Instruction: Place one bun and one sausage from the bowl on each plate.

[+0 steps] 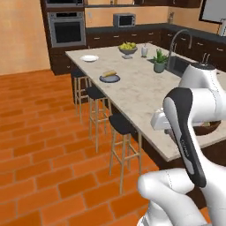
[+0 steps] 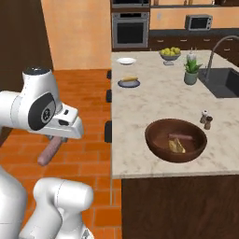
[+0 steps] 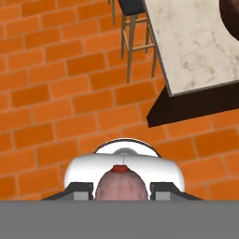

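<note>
End effector [image 2: 52, 140] off the surface edge, gripping a sausage [image 2: 49, 150].

Right base view: sausage hangs tilted from the closed jaws at centre left, over the brick floor [image 2: 88, 93]. The brown bowl [image 2: 158, 144] sits lower right of centre on the marble surface [image 2: 158, 102], with one sausage and one bun inside. Further back, upper middle: the dark plate [image 2: 129, 84] carrying a bun [image 2: 129, 79]; beyond it, the white plate [image 2: 126, 60]. In the hand view the sausage end sits bottom centre.
</note>
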Robot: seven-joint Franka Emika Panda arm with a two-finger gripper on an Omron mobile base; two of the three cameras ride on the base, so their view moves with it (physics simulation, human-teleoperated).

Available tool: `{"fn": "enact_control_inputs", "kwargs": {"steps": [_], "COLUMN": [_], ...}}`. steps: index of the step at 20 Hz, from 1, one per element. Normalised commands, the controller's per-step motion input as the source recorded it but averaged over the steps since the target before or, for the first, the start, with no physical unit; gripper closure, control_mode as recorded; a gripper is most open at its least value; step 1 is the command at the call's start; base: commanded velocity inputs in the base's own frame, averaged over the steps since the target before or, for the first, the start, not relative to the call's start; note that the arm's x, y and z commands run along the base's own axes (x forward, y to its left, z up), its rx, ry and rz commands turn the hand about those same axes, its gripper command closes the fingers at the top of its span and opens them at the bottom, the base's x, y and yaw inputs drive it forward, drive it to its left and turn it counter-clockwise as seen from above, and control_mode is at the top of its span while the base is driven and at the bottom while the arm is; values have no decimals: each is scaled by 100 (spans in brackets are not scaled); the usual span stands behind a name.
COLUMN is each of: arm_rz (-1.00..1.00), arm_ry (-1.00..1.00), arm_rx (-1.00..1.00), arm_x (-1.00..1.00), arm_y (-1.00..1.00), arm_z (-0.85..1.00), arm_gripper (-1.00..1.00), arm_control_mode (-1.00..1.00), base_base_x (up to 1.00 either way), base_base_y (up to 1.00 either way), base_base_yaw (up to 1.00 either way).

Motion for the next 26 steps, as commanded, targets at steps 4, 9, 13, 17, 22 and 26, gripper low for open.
{"fn": "enact_control_inputs", "kwargs": {"steps": [4, 9, 13, 17, 22, 26], "arm_rz": [0, 0, 0, 0, 0, 0], "arm_ry": [0, 0, 0, 0, 0, 0], "arm_rx": [0, 0, 0, 0, 0, 0], "arm_x": [0, 0, 0, 0, 0, 0], "arm_y": [0, 0, 0, 0, 0, 0], "arm_z": [0, 0, 0, 0, 0, 0], "arm_gripper": [100, 100, 100, 100, 100, 100], "arm_control_mode": [100, 100, 100, 100, 100, 100], "base_base_x": [91, 81, 70, 62, 18, 0], "base_base_y": [98, 88, 81, 84, 92, 96], "base_base_yaw": [-54, -62, -68, -69, -68, -67]}}
